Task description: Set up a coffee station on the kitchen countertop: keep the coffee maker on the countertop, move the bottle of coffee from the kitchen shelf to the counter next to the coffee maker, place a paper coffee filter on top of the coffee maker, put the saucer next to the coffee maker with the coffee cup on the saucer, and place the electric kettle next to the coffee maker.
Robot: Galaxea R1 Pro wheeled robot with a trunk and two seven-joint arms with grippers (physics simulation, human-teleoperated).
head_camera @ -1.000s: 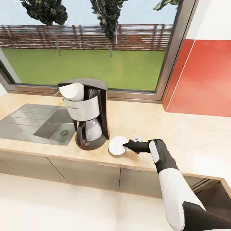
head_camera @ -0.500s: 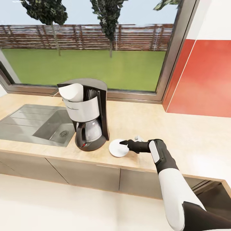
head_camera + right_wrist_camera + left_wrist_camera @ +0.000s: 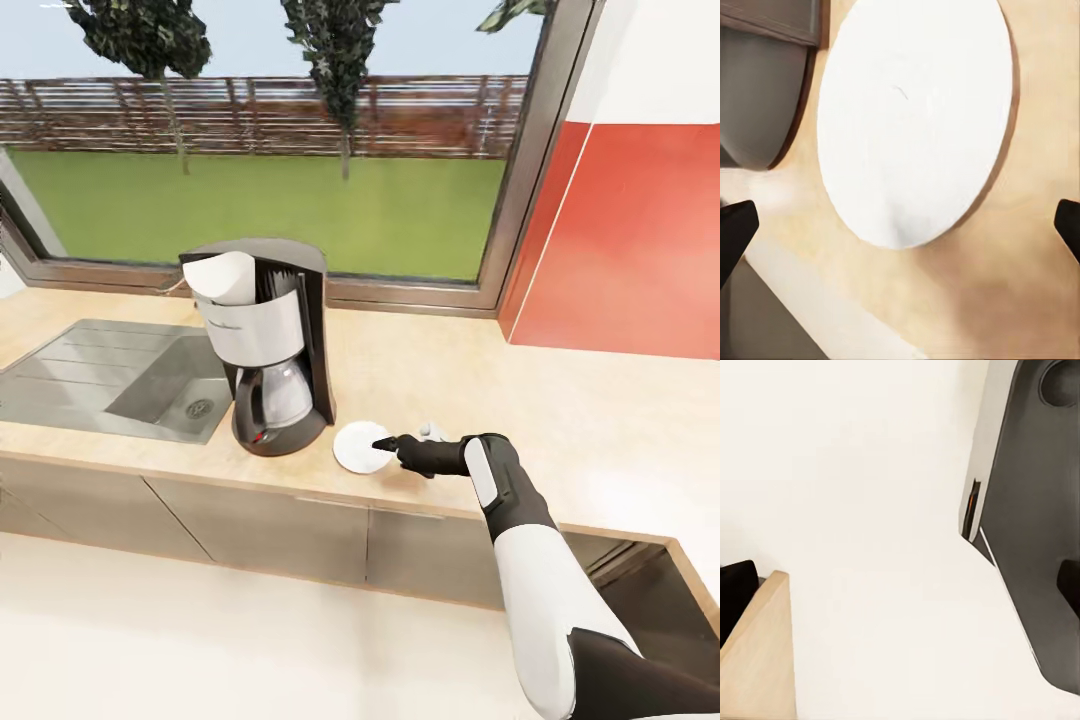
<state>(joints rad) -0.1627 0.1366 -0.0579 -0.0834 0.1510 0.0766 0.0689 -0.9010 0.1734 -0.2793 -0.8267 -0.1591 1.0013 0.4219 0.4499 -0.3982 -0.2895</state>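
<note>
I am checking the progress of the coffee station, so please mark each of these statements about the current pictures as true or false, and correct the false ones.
1. The saucer lies flat on the kitchen countertop, beside the coffee maker. True.
2. The right gripper is shut on the saucer. False: in the right wrist view its fingertips stand wide apart, with the saucer lying free on the wood.
3. A paper coffee filter sits at the top of the coffee maker. True.
4. A coffee cup stands on the saucer. False: the saucer is bare.
5. The sink is on the coffee maker's right. False: on its left.
</note>
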